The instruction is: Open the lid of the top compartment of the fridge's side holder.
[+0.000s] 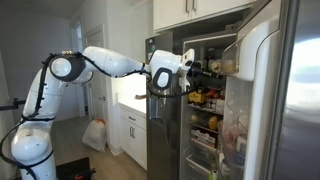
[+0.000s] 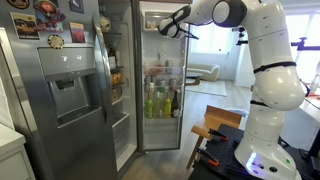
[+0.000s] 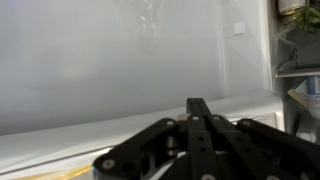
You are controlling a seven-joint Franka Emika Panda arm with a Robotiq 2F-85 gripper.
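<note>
The dark grey fridge (image 1: 303, 110) (image 2: 60, 100) stands open with its inside dim. The open door's white inner side carries the side holder; its top compartment (image 1: 230, 60) has a pale lid. My black gripper (image 1: 203, 72) (image 2: 168, 27) is high up at the fridge's top, pointing at that compartment from close by. In the wrist view the fingers (image 3: 197, 104) lie together, shut on nothing, right in front of a pale, cloudy panel (image 3: 120, 60). I cannot tell whether the fingertips touch it.
Shelves with bottles and jars (image 2: 160, 100) (image 1: 205, 98) fill the fridge's inside. White cabinets (image 1: 132, 125) and a white bag (image 1: 95, 133) stand beside the fridge. A wooden stool (image 2: 215, 125) stands by the robot's base.
</note>
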